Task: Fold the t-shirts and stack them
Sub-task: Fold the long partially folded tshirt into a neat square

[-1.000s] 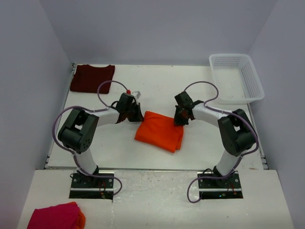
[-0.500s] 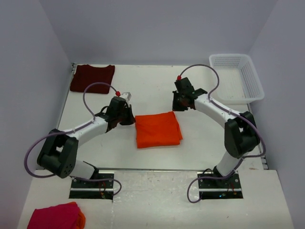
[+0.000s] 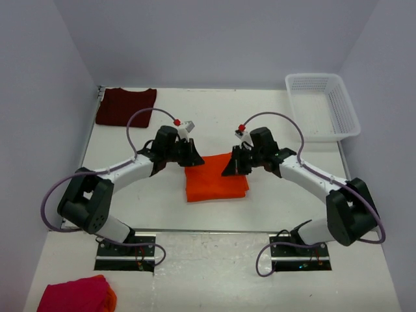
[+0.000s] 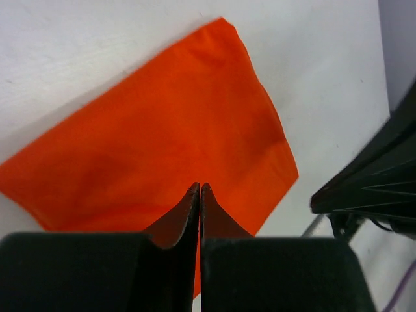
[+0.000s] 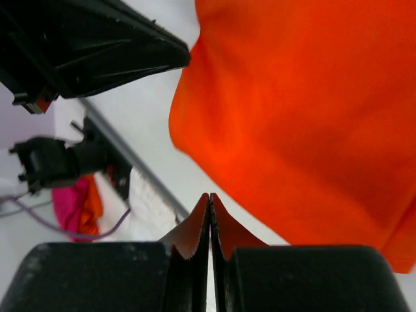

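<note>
Jaws first: shut tight on both arms, tips pressed flat together, gripping nothing. Left jaws poised at the far left corner of the orange t-shirt [image 3: 216, 177], on the end of the left arm [image 3: 133, 169] reaching in from that side. Right jaws poised over the far right part of the same orange t-shirt, on the end of the right arm [image 3: 305, 175]. Both held clear above the cloth, not resting on it. As for the orange t-shirt itself: folded into a tidy, nearly square packet, flat on the white table [image 3: 273, 208], between the two arms. Through the left wrist view, smooth orange cloth spreading out beyond the closed tips, with the black end of the right arm at the right edge. Through the right wrist view, orange cloth across the upper right, with the black end of the left arm at the upper left. Well apart from the orange t-shirt, off toward the far left: the maroon t-shirt [image 3: 126, 106], lying flat by itself, not stacked. Well apart from the orange t-shirt toward the far right: a white basket [image 3: 323, 107]. Nearer than the orange t-shirt and off to the left, beyond the arm bases: a pink-red cloth bundle [image 3: 77, 296] with an orange edge.
</note>
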Available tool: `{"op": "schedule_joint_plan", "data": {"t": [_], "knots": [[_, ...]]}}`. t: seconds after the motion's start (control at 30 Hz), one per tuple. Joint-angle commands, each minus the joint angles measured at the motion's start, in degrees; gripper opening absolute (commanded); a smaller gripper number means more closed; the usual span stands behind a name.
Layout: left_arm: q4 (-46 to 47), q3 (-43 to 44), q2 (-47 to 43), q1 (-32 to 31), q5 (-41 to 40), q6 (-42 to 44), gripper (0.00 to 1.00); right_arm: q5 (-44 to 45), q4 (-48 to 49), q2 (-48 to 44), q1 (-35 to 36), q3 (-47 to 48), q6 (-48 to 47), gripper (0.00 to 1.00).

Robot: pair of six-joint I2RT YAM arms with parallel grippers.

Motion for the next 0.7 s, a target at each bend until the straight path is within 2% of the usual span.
{"op": "schedule_joint_plan", "data": {"t": [0.0,0.03,0.13,0.23,0.53,0.67], "knots": [[13.5,-4.3,2.7,-0.9,16.2,-4.7,0.00,-17.6,15.1,2.3,0.2,-6.0,6.2,0.00],[15.4,-5.3,2.9,-1.1,17.5,-5.4,0.00,-21.9,18.3,2.9,0.1,-8.8,7.4,0.00],[18.9,-8.6,3.0,-1.6,19.4,-6.4,0.00,-27.2,27.3,5.2,0.2,-13.0,11.3,0.00],[20.9,-11.4,2.8,-1.7,19.6,-7.0,0.00,-28.5,32.4,7.8,0.2,-15.1,12.8,0.00],[26.9,-21.0,6.2,-1.9,19.0,-8.7,0.00,-26.8,43.6,20.7,0.2,-19.1,18.7,0.00],[27.9,-23.0,8.0,-1.9,17.7,-8.7,0.00,-23.8,44.4,24.4,0.3,-19.1,20.7,0.00]]}}
